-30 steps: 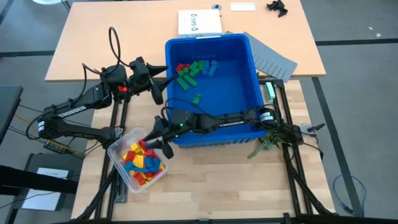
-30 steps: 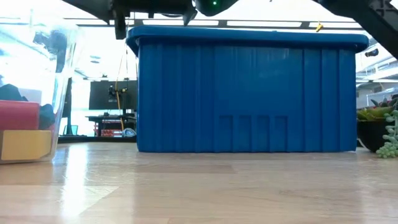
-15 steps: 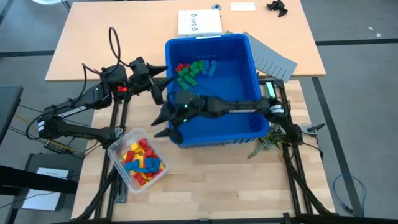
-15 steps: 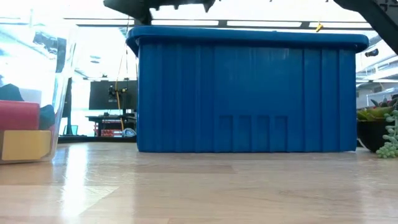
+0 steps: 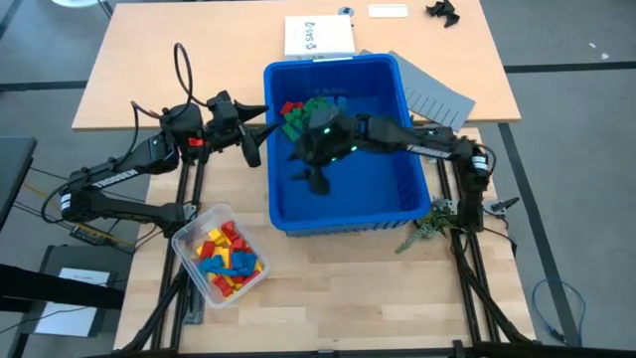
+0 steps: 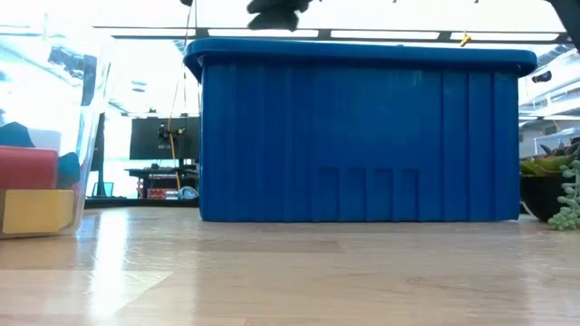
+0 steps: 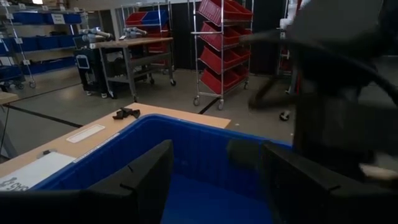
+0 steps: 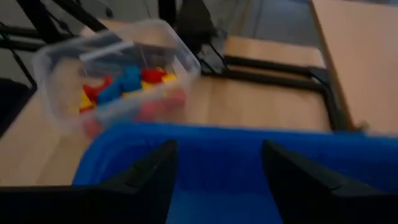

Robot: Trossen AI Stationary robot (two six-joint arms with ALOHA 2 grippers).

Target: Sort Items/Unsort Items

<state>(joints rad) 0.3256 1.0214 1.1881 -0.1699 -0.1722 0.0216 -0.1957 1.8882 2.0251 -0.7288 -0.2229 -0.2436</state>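
Note:
Several green, red and blue items (image 5: 303, 114) lie in the far left corner of the large blue bin (image 5: 388, 204). More red, yellow and blue items (image 5: 227, 261) fill a clear container (image 5: 189, 239) at the near left, which also shows in the right wrist view as the clear container (image 8: 59, 59). My right gripper (image 5: 308, 177) hangs open above the bin's left half and slants down toward the clear container, with nothing between its fingers (image 8: 155, 180). My left gripper (image 5: 253, 141) waits open and level at the bin's left rim (image 7: 124, 134).
Grey slotted divider sheets (image 5: 434, 94) lean behind the bin's far right corner. A white sheet (image 5: 318, 37) lies at the far edge. A small plant (image 5: 425, 227) sits right of the bin. Bare wood lies in front of the bin (image 6: 362, 136).
My right gripper has risen from the clear container and swung toward the table's right and far side, over the bin's near left corner, until it is above the bin's inside. It has tipped down from nearly level to a steeper slant. The items stay put.

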